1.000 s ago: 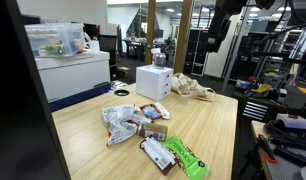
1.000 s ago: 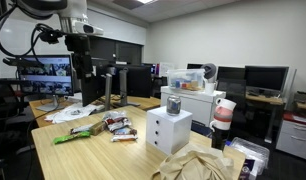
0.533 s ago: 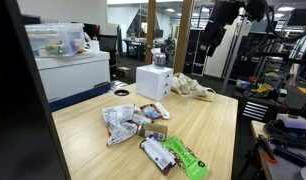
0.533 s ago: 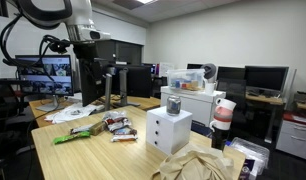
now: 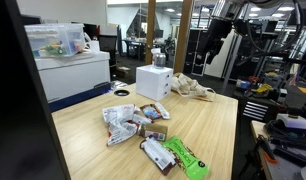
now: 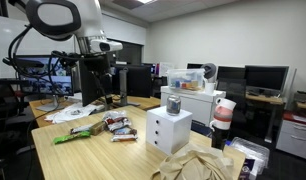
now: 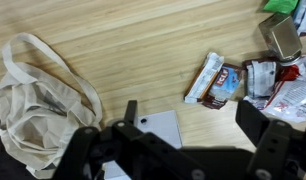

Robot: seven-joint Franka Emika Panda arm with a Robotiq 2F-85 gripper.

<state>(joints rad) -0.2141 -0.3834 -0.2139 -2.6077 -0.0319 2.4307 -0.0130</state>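
Wood-grain table (image 7: 143, 40); crumpled cloth bag (image 7: 38, 100); white square box (image 7: 163, 128).

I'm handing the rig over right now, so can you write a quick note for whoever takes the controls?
Gripper: open, empty, high above the table, touching nothing.
Things: white box with a can on top, cloth bag beside it, snack packets spread mid-table. The wrist view looks down on box, bag and packets.
Done: nothing picked up.
Left: the descent and every grasp.
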